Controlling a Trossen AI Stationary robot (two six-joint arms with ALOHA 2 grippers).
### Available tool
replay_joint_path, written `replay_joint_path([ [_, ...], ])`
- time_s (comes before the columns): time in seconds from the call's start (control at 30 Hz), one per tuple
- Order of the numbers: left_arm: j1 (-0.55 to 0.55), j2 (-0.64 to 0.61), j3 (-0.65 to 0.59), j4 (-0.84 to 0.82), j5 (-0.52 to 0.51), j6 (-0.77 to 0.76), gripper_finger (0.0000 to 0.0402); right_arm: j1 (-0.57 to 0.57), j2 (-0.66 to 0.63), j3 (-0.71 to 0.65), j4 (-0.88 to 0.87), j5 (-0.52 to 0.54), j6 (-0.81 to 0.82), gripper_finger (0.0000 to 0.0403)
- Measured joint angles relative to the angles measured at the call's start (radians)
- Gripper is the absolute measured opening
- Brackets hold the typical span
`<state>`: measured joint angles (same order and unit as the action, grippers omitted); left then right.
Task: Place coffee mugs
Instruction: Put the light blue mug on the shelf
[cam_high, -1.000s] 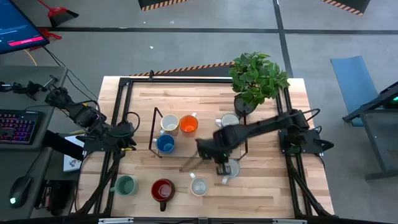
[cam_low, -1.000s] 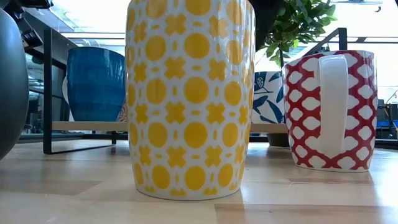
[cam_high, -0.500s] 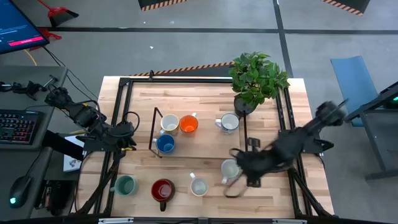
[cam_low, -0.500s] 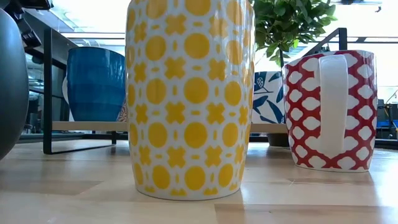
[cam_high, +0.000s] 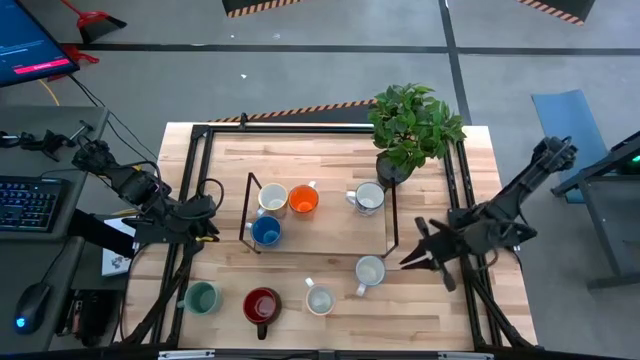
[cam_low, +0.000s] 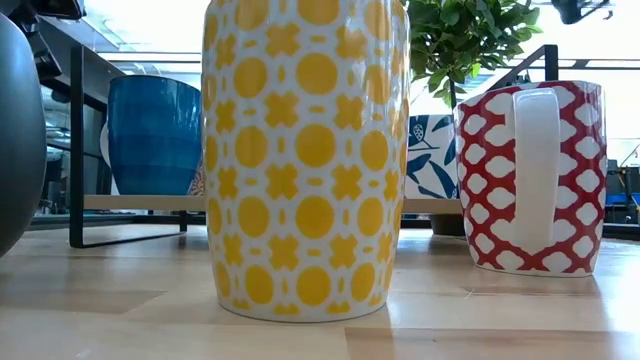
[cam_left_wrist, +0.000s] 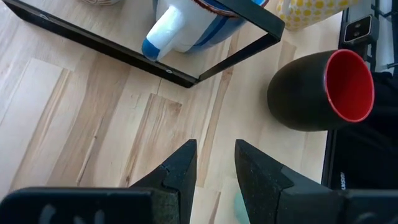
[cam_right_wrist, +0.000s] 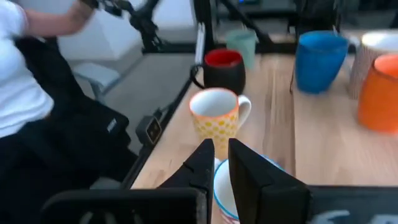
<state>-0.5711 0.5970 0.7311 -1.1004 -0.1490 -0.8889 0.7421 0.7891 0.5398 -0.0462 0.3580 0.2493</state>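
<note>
At the table's (cam_high: 330, 305) right edge my right gripper (cam_high: 420, 258) hangs empty, fingers nearly together, just beside a pale mug (cam_high: 369, 270) standing in front of the rack (cam_high: 391, 215). Four mugs sit on the rack: cream (cam_high: 272, 198), orange (cam_high: 303, 200), blue (cam_high: 265, 231) and white (cam_high: 369, 197); I judge my right arm is drawing back from that pale mug. My left gripper (cam_left_wrist: 214, 168) waits empty at the left edge, fingers slightly apart.
</note>
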Motion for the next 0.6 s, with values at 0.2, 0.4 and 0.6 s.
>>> replay_joint_path([
  [0.2,0.0,0.0,0.0,0.008,-0.005,-0.009,0.0099,-0.002,-0.151,-0.164,0.153,-0.039,-0.071,0.0029],
  [0.4,-0.002,0.022,0.0,0.132,0.003,-0.076,0.0099,-0.003,-0.198,-0.194,0.15,-0.04,-0.071,0.0029],
  [0.6,-0.042,0.11,0.0,0.261,0.176,-0.147,0.0099,-0.002,-0.198,-0.194,0.149,-0.039,-0.044,0.0029],
])
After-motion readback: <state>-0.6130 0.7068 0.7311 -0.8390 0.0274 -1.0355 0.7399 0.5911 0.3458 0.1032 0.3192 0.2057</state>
